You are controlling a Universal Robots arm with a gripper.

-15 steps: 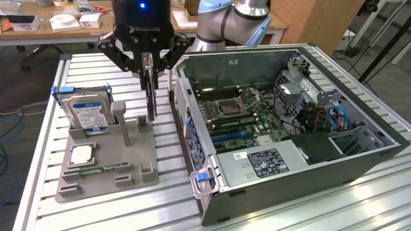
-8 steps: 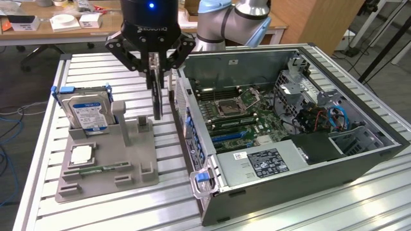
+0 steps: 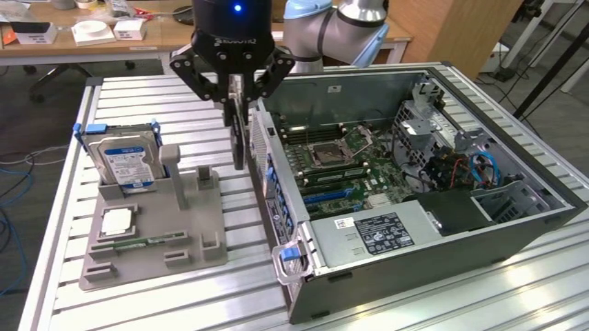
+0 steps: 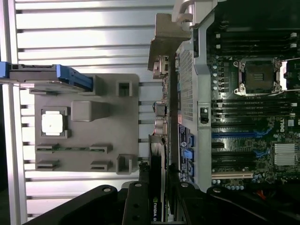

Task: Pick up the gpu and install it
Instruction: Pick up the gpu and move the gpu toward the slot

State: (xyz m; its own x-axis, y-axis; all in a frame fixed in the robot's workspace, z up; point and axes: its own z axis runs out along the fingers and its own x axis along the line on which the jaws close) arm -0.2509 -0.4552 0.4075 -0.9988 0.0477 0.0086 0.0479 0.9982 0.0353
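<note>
The open computer case (image 3: 460, 248) is lying just beside the gripper (image 3: 236, 93), with the grey parts holder (image 3: 198, 227) sitting on its other side. The gpu (image 3: 239, 138) is hanging edge-down directly beneath the gripper, whose fingers are clamping its upper edge. The card is probably light, stiff and fragile, so pinching the bare board edge seems safest.

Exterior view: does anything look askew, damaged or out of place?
Nothing stands out. The thin dark gpu card hangs upright in the black gripper, between the grey plastic holder and the open black computer case.
</note>
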